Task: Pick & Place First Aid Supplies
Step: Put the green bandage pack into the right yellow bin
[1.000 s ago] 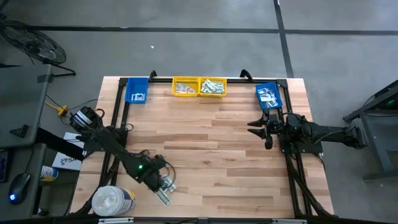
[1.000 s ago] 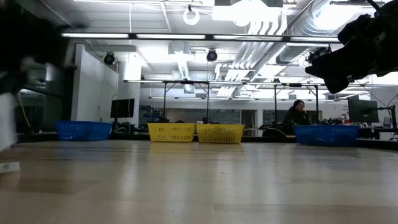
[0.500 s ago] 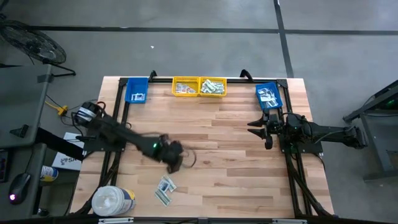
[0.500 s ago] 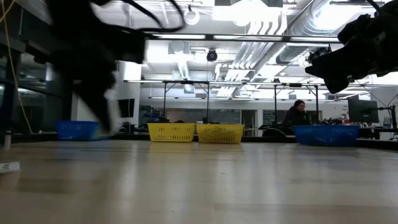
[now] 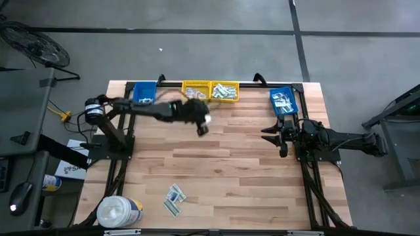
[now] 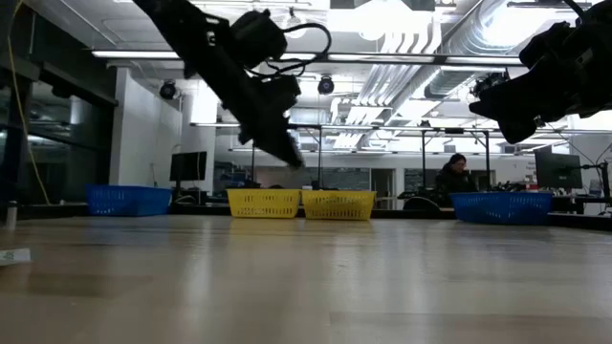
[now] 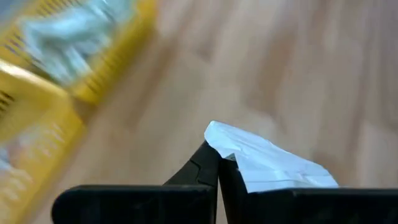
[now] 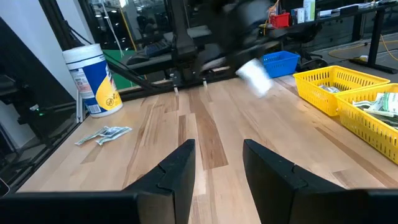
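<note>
1. Our left gripper (image 7: 219,163) pinches a white packet (image 7: 267,163) near the yellow bins (image 5: 210,91) at the bench's far edge.
2. Our right gripper (image 8: 216,163) waits open.
3. A second ago, the left was at the near edge.

A wooden plank surface (image 5: 230,157) stands on a grey concrete floor (image 5: 197,46) crossed by dark seam lines. Beyond the right pincer (image 8: 216,163), the low view looks into a large open workshop: white ceiling ducts (image 6: 421,48), long strip lights (image 6: 287,55) and round hanging lamps (image 6: 295,24) overhead, a white wall panel (image 6: 143,134) and dark glazing (image 6: 57,162) to one side. Farther back stand black metal frames (image 6: 382,143) and desks with monitors (image 6: 559,170), where a person (image 6: 457,177) sits.
</note>
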